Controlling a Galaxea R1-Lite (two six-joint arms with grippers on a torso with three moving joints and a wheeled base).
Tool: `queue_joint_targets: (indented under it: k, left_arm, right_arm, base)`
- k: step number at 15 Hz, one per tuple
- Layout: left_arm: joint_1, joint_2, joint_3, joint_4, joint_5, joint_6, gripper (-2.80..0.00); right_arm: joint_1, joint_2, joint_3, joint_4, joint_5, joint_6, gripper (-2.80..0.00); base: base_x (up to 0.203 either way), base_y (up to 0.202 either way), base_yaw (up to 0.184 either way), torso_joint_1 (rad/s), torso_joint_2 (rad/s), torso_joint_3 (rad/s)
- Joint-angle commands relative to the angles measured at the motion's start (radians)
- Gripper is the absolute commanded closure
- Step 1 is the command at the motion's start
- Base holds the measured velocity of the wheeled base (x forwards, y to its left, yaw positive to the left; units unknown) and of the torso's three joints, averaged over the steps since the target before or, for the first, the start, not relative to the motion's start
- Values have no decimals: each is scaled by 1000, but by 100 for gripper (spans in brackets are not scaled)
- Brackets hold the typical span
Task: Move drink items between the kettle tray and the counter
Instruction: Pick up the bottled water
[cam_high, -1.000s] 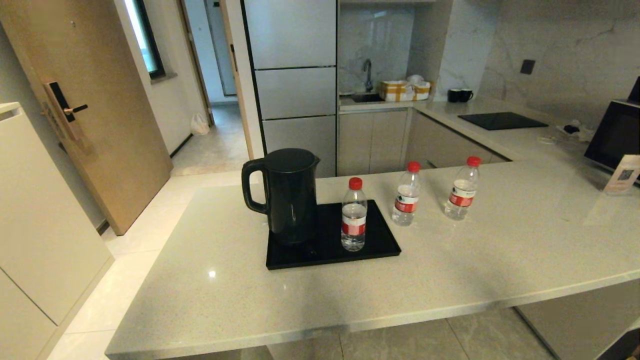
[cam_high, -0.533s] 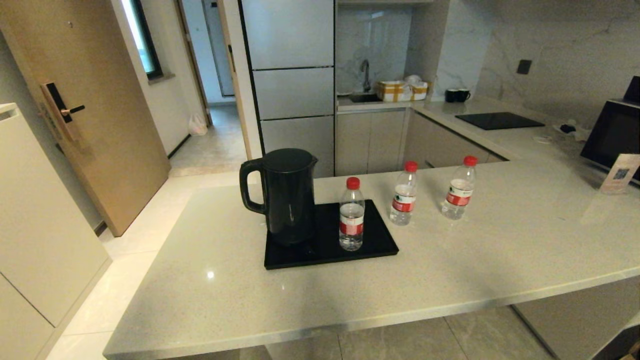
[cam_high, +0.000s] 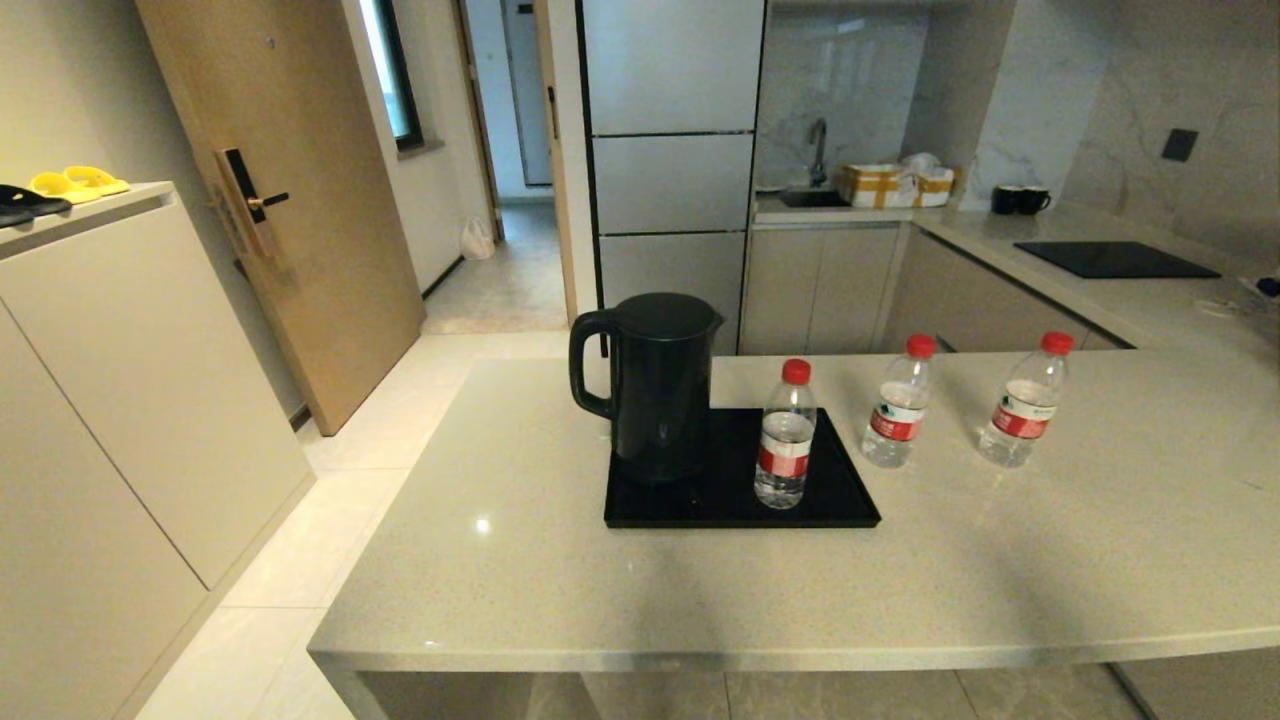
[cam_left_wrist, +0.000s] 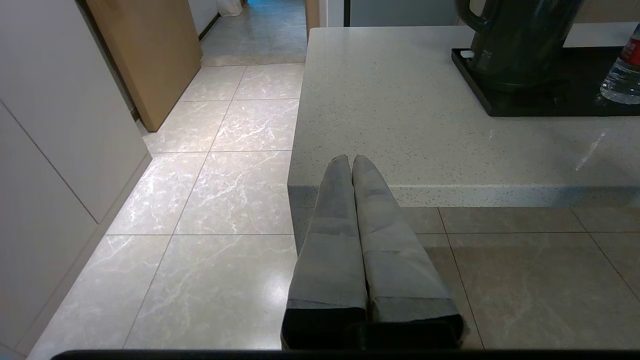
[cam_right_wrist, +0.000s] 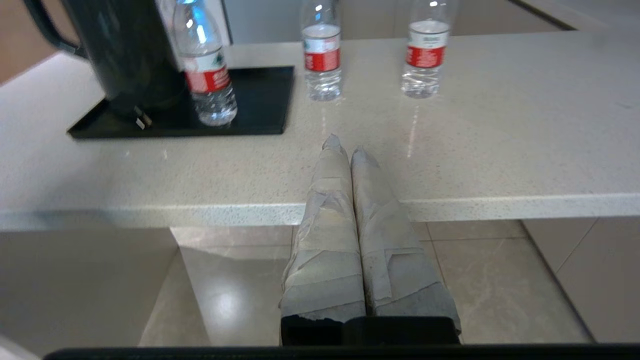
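One red-capped water bottle (cam_high: 786, 436) (cam_right_wrist: 205, 75) stands on the black kettle tray (cam_high: 840, 510) (cam_right_wrist: 260, 100), right of the black kettle (cam_high: 660, 385) (cam_left_wrist: 520, 40). Two more bottles (cam_high: 895, 418) (cam_high: 1022, 416) stand on the beige counter (cam_high: 700, 590) right of the tray; the right wrist view shows them too (cam_right_wrist: 322, 55) (cam_right_wrist: 425, 55). Neither arm shows in the head view. My left gripper (cam_left_wrist: 351, 159) hangs shut and empty before the counter's near left corner. My right gripper (cam_right_wrist: 344, 145) is shut and empty at the counter's front edge, short of the bottles.
A cooktop panel (cam_high: 1115, 260), two black mugs (cam_high: 1020, 200) and a sink with boxes (cam_high: 890, 185) sit on the back counter. A wooden door (cam_high: 290, 200) and a pale cabinet (cam_high: 120, 380) with yellow slippers (cam_high: 75, 182) stand at left. Tiled floor (cam_left_wrist: 200, 175) lies left of the counter.
The whole head view has shifted right, so the camera has turned left. The kettle, tray and bottles keep their places on the counter.
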Motion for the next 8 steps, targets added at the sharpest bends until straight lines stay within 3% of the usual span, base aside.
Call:
queue_joint_targets:
  k: [1,8]
  left_arm:
    - [0,0,0,0,0,0,0]
    - [0,0,0,3,-3,8,0]
  right_arm:
    - [0,2,0,0,0,0,0]
    - [0,2,0,0,0,1,0]
  base:
    - [0,0,0,0,0,0]
    - [0,0,0,0,0,0]
